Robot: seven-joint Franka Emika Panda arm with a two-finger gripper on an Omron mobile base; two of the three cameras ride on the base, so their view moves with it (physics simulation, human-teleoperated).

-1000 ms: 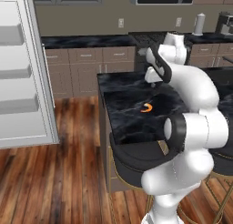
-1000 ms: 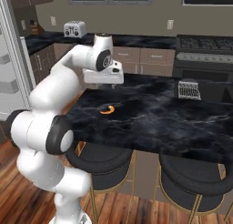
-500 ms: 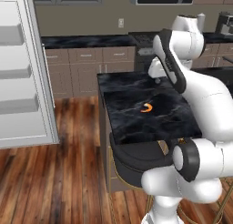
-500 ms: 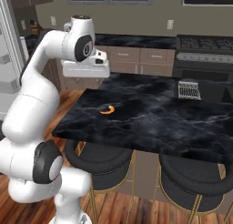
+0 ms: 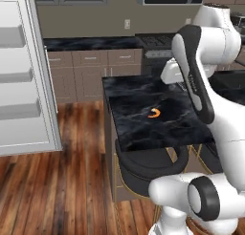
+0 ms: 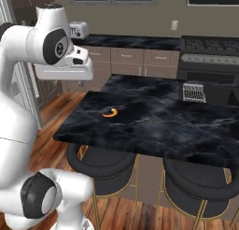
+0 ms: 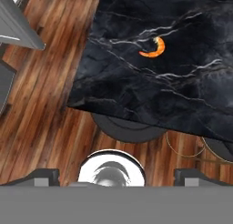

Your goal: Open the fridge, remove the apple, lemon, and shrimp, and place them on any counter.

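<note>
Leftmost stands the fridge (image 5: pixel 24 76), its pale grey door swung open, with flat white shelves stacked inside and a smooth boxy frame. Right of it runs a wood-plank floor (image 5: pixel 57 181) in warm reddish brown, glossy and streaked. Next comes the counter (image 5: pixel 143 119), a rectangular island topped in black marble with thin white veins; round dark stools (image 6: pixel 105 161) on slim brass legs tuck under its near edge. On that top, toward its left half and well clear of every edge, lies the shrimp (image 5: pixel 154 113), a tiny orange crescent, flat on the stone. In the right base view its long axis runs roughly left to right, the curl opening upward toward the far wall. Farther right on the marble sits a small ribbed metal piece (image 6: pixel 193 92). The gripper (image 7: pixel 116 175) hangs high above the island's near-left corner, fingers spread wide and grasping nothing.
</note>
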